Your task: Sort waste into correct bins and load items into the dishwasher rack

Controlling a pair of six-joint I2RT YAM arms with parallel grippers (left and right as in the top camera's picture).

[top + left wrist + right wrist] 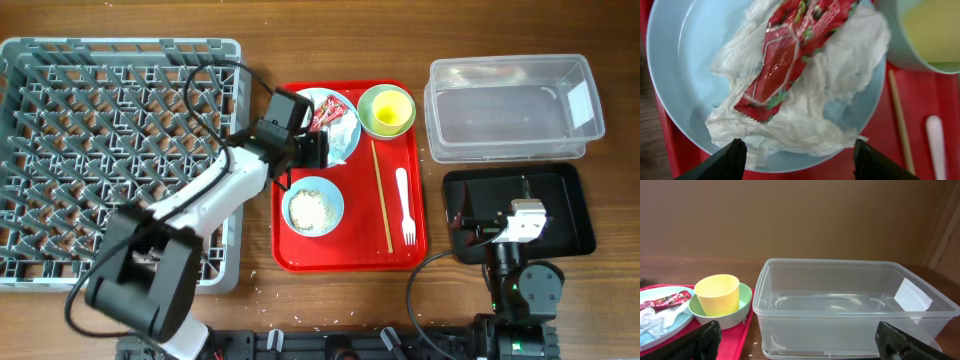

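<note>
My left gripper (799, 159) hovers open over the near rim of the pale blue plate (687, 65), its fingertips (736, 156) on either side of the crumpled white napkin (840, 80). A red-and-white wrapper (785, 65) lies on top of the napkin. On the red tray (355, 252) sit a bowl holding rice (313, 208), a bowl (735, 317) holding the yellow-green cup (717, 295), chopsticks (381, 195) and a white fork (404, 205). My right gripper (805, 342) is open and empty, facing the clear tub (840, 265).
The grey dishwasher rack (60, 120) fills the left of the table. The clear tub (500, 65) stands at the back right, with the black tray (565, 215) in front of it, under my right arm. Crumbs dot the wood near the front edge.
</note>
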